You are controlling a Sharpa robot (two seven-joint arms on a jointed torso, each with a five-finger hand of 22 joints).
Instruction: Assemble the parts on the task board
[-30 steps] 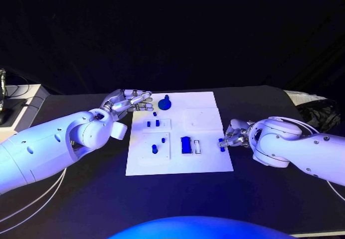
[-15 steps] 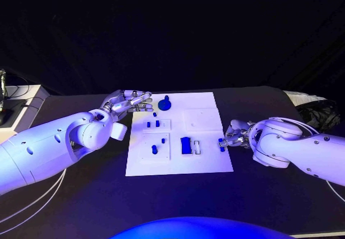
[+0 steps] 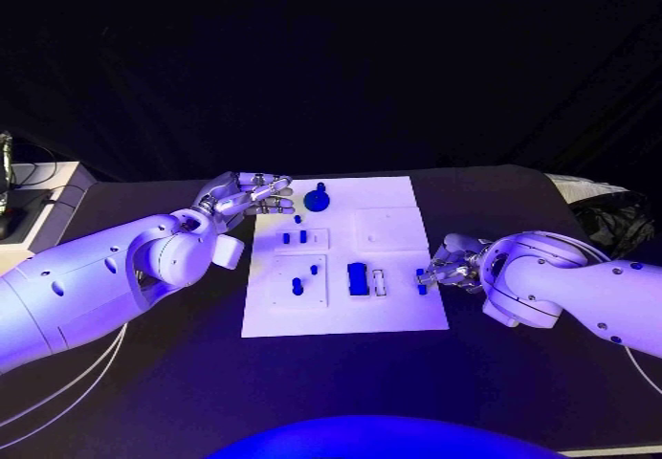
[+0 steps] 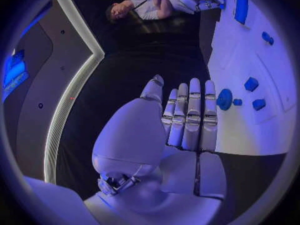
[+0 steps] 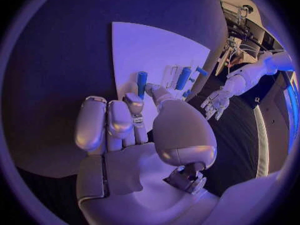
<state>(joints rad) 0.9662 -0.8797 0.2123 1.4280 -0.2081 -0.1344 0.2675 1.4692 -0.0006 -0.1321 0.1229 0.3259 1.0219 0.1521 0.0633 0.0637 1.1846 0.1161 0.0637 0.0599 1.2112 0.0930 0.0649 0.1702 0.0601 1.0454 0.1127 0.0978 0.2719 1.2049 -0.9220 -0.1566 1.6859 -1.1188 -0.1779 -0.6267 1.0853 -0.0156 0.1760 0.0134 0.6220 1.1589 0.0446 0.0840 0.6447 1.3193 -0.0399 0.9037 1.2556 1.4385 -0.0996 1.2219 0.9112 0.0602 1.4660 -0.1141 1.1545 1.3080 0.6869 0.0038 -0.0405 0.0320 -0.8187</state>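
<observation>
While the right hand pinches a small blue peg at the task board right edge, insertion seems in hand; next it needs alignment over a slot; the left hand hovers with fingers apart, holding nothing.

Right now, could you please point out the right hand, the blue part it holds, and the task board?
right hand (image 5: 134, 135), right wrist view, on the palm.
blue part (image 5: 142, 80), right wrist view, on its upper half above the fingertips.
task board (image 3: 393, 191), head view, on a bare far corner.
</observation>
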